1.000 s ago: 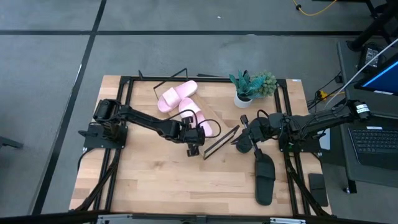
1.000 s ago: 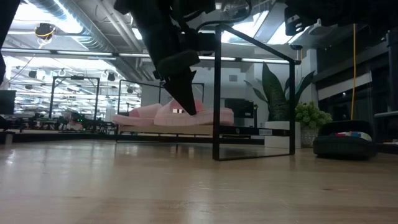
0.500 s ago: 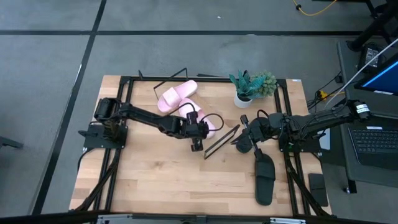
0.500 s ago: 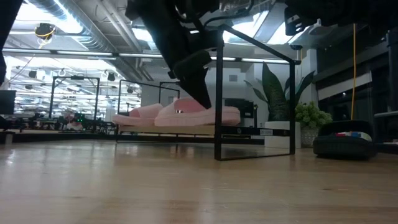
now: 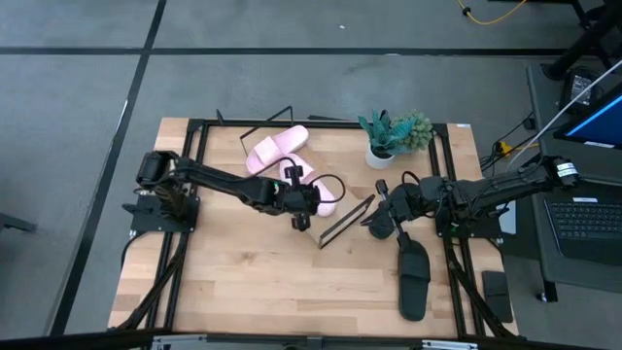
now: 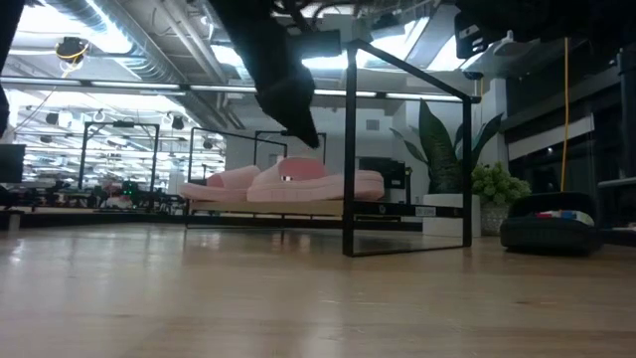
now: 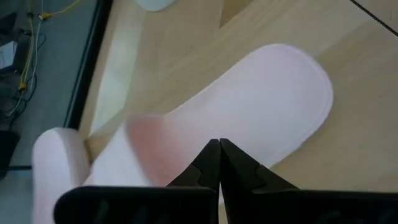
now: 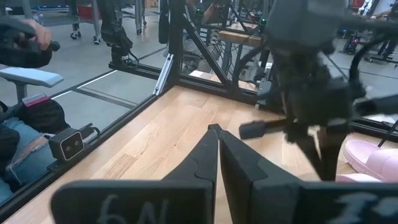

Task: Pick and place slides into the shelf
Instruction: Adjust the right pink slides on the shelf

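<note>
Pink slides lie side by side on the shelf board: one near the back, the other under the left gripper, which hangs over it with fingers pressed together, holding nothing. One black slide lies on the table near the right gripper, whose fingers are also closed.

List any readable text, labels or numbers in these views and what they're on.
Nothing reads clearly in any view.
Raised marks on the right end effector housing: cut off by the picture edge, unreadable.
Small white label at the back of the table, low view: too small to read.
Laptop screen beside the table, high view: too small to read.
</note>
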